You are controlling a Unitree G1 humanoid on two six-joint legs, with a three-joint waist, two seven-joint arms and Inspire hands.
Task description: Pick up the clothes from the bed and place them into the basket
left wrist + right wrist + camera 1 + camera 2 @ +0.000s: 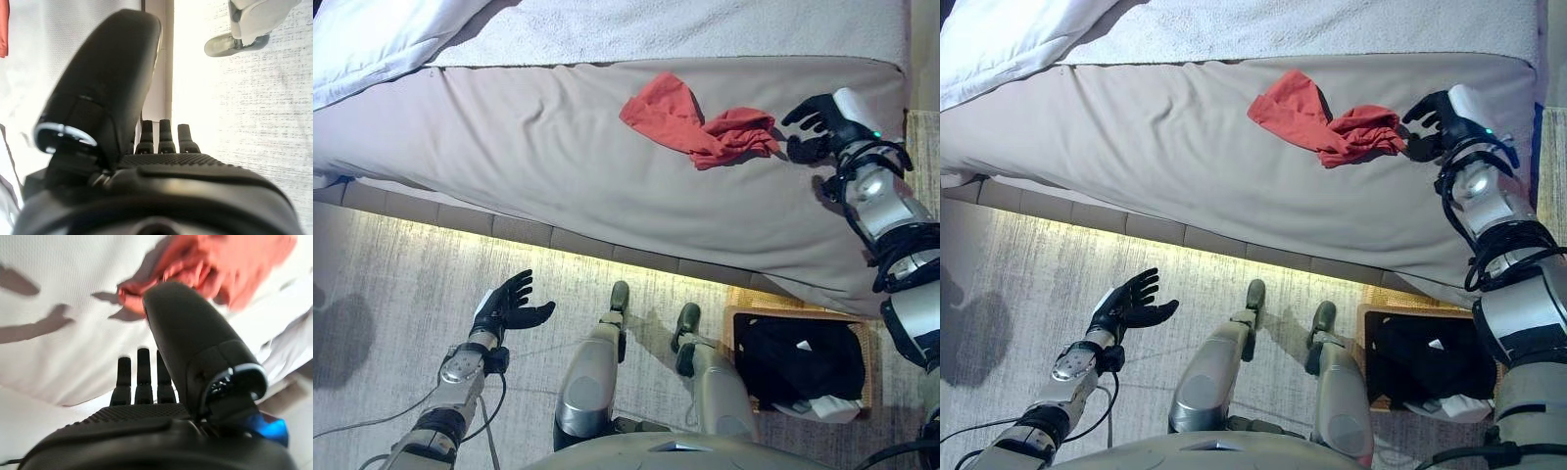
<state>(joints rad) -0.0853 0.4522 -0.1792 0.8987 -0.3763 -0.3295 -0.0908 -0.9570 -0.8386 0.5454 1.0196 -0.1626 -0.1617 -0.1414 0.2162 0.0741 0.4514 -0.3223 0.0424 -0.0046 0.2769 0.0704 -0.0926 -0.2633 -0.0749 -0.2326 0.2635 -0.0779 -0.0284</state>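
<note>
A crumpled red cloth (700,125) lies on the beige sheet of the bed (538,166), toward its right end. My right hand (818,125) is open, just right of the cloth's edge, above the sheet. In the right wrist view the red cloth (220,264) lies just past the thumb (190,328), with the fingers (142,377) straight. My left hand (507,305) is open and empty over the carpet, below the bed's edge. A wicker basket (736,323) stands on the floor at the lower right and holds dark and white clothes (803,367).
A white duvet (382,39) covers the bed's far left corner. A grey woven carpet (401,294) runs along the bed's near side. The basket stands close to the mattress's lower right corner (862,294).
</note>
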